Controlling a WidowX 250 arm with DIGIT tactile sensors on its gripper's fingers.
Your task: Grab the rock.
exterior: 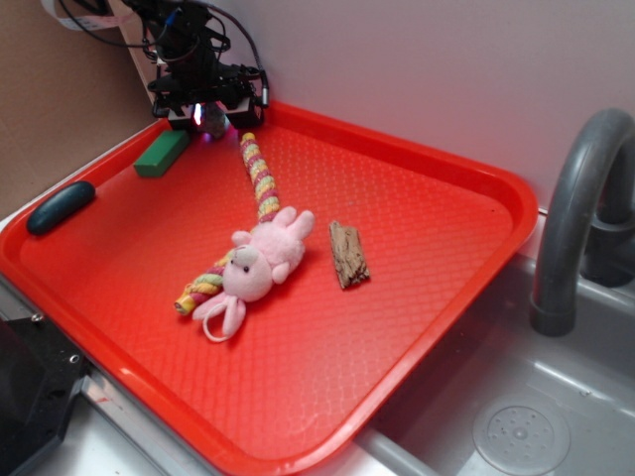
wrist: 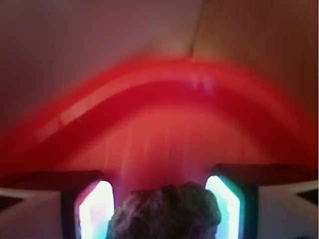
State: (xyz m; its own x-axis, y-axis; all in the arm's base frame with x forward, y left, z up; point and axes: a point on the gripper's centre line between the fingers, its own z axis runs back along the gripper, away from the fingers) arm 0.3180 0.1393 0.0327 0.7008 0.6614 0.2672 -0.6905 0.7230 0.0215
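Straddling rock (wrist: 165,211), seemingly: pincer (wrist: 159,209)

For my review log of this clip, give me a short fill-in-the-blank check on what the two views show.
1. In the wrist view, the rough grey-brown rock sits between the two glowing fingers of the ____.
2. The green rectangular block lies on the ____ plastic tray.
3. The pink plush toy lies beside the tan ____ piece, not touching it.
4. The smooth dark teal oval object rests on the tray's ____.

Missing words: hand; red; wood; rim
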